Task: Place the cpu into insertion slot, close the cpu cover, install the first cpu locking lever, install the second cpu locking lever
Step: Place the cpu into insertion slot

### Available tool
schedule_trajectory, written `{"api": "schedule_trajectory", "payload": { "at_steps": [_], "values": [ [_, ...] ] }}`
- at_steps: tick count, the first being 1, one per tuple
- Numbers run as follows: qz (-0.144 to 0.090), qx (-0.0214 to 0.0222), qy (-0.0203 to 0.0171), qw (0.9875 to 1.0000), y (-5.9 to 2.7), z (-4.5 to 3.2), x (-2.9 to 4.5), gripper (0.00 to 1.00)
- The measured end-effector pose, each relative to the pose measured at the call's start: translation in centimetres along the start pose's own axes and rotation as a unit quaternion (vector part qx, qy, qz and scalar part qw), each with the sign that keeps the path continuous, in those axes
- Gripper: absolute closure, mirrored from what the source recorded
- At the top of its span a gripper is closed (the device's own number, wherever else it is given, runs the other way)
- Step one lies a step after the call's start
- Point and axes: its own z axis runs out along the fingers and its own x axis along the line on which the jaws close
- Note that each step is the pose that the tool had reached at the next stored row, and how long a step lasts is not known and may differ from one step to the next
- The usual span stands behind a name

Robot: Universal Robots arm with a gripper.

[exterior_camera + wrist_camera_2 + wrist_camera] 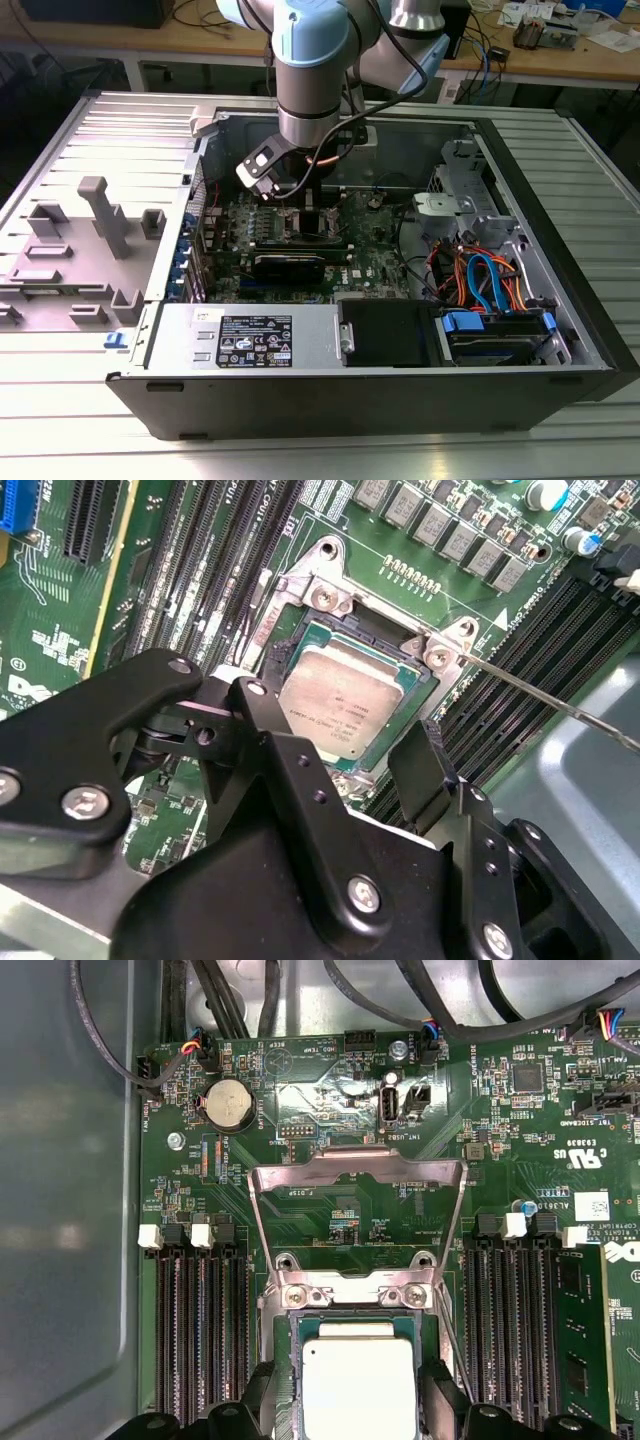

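Note:
The cpu [358,1385], a silver-grey square chip, lies flat in the insertion slot [355,1293] on the green motherboard; in the second wrist view the cpu [345,700] sits inside the slot's metal rim [327,592]. The cpu cover [355,1158] stands swung up on its hinge, off the chip. My gripper [350,1400] hangs right over the slot, open, one black finger [262,1392] on each side of the chip with a small gap. A thin wire lever [560,708] sticks out from the slot's corner. In the exterior view the gripper [300,205] is down inside the computer case.
Black memory slots [200,1330] flank the socket on both sides. A coin battery [228,1103] and cables [230,1000] lie beyond the raised cover. The case walls [330,345], a drive cage with orange and blue cables [480,280] and a grey fixture [95,215] surround the board.

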Motion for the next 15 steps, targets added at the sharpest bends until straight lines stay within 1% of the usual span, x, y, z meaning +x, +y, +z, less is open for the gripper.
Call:
{"api": "schedule_trajectory", "payload": {
  "at_steps": [3, 5, 6, 7, 11, 15],
  "values": [
    [0.000, -0.0001, 0.0001, 1.0000, 0.01, -0.24, 0.01, 0.31],
    [0.000, -0.0001, -0.0016, 1.0000, 0.01, -0.24, 0.03, 0.31],
    [0.000, -0.0002, -0.0045, 1.0000, 0.01, -0.24, 0.04, 0.31],
    [0.000, -0.0001, -0.0049, 1.0000, 0.01, -0.24, 0.04, 0.31],
    [0.000, -0.0001, -0.0053, 1.0000, -0.03, -0.22, 0.04, 0.31],
    [0.000, -0.0002, -0.0052, 1.0000, -0.28, -0.19, 0.06, 0.31]
  ]
}}
